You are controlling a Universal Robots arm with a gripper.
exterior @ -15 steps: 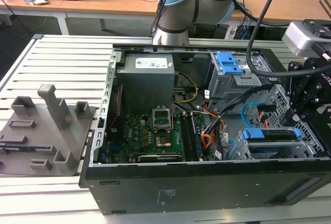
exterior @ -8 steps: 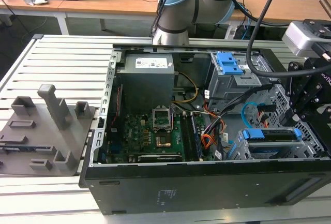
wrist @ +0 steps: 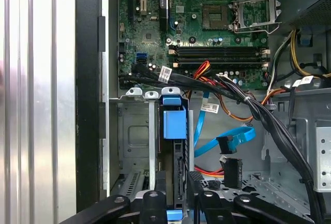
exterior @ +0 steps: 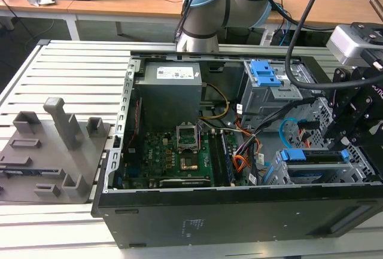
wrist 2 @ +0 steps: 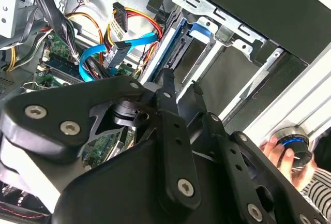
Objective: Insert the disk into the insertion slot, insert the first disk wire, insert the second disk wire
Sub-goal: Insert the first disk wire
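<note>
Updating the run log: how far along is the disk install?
Looks done: the silver-grey disk in its blue plastic carrier sits in the grey sheet-metal insertion slot, though how deep it is seated is unclear. In hand: the black gripper is at the disk's outer end. Left: the blue flat cable with a black plug and the black plug on red-orange wires both hang loose.

Table (exterior: 72,61): pale ribbed metal slats running across the exterior view; they also show beside the case in the first wrist view (wrist: 36,105).
Case (exterior: 239,217): black, open side up, flat on the slats toward the exterior view's right.
Plate (exterior: 54,151): grey, with upright blocks, on the slats just beside the case, at the exterior view's left.
</note>
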